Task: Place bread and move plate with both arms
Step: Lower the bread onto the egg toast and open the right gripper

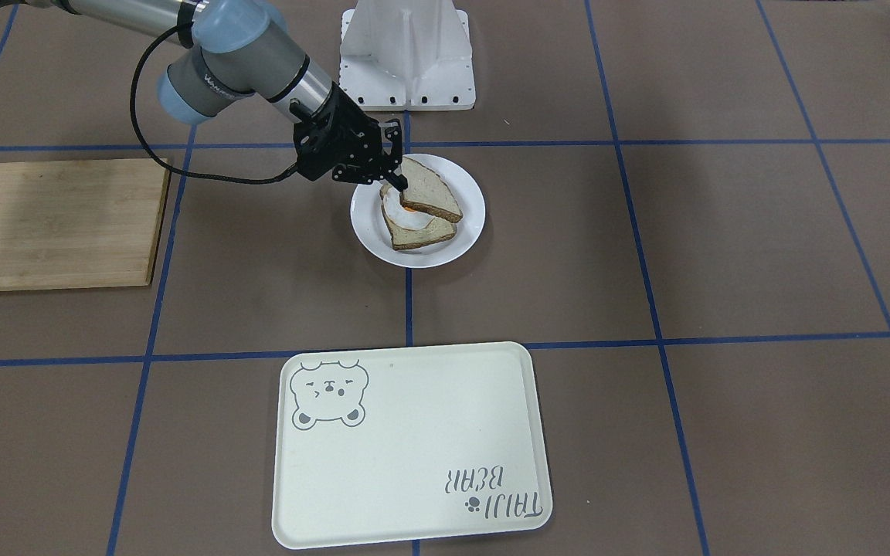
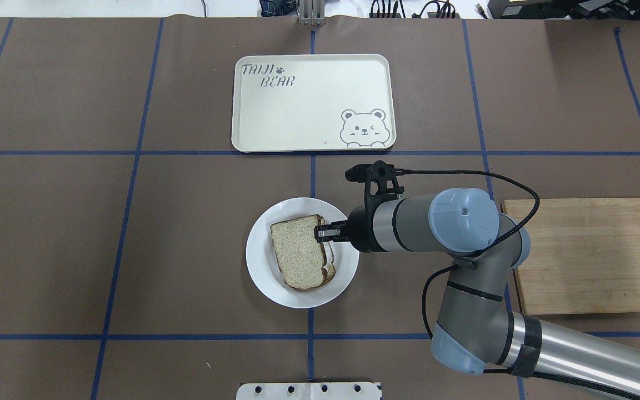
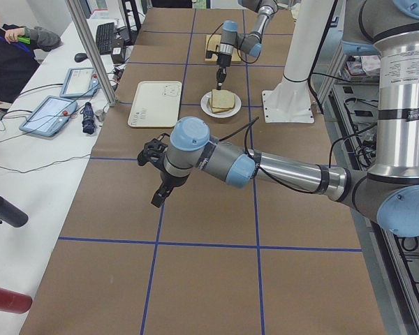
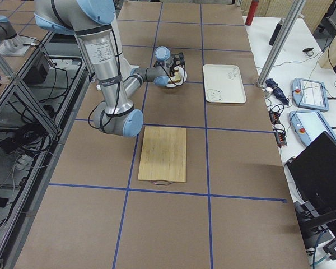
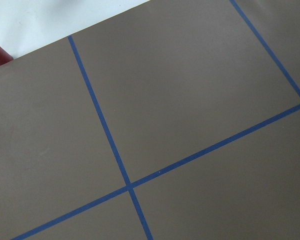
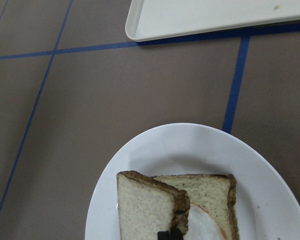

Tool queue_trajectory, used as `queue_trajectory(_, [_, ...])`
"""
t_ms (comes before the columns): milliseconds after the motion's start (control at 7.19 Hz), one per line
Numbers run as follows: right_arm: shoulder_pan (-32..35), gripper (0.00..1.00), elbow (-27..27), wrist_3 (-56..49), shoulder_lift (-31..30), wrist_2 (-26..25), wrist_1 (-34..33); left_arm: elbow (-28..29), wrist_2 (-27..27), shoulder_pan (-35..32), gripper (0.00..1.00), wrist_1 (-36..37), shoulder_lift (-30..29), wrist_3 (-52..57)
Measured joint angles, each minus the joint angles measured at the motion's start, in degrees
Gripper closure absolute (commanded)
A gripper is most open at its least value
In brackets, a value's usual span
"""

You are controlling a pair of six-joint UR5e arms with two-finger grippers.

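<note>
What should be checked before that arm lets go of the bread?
1. Right fingers pinching the bread's edge: ok.
2. Bread above the egg slice on the plate: ok.
3. Bread lying flat: not ok, it tilts with the held edge raised.
4. Plate apart from the tray: ok.
5. Left fingers near the plate: not ok, far off along the table.
6. Left fingers open: ok.
</note>
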Motion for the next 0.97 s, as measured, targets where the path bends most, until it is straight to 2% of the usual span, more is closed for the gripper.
queue_trajectory(417, [-0.1,1.0,-1.9,-2.5,0.0,-1.4,0.1,0.0,-0.1,0.0,0.01,0.0,0.0,0.0])
queue_trajectory(556, [-0.1,0.57,-2.2,-3.9,0.1,-1.9,0.2,0.0,-0.1,0.0,0.01,0.0,0.0,-0.1])
queue_trajectory(695, [0.0,0.01,-2.3,-4.7,0.1,-2.2,0.2,-0.1,-0.1,0.0,0.01,0.0,0.0,-0.4])
queue_trajectory(973, [2.4,0.0,-1.9,-3.1,0.4,-1.8,-0.1,-0.1,-0.1,0.0,0.01,0.0,0.0,-0.8])
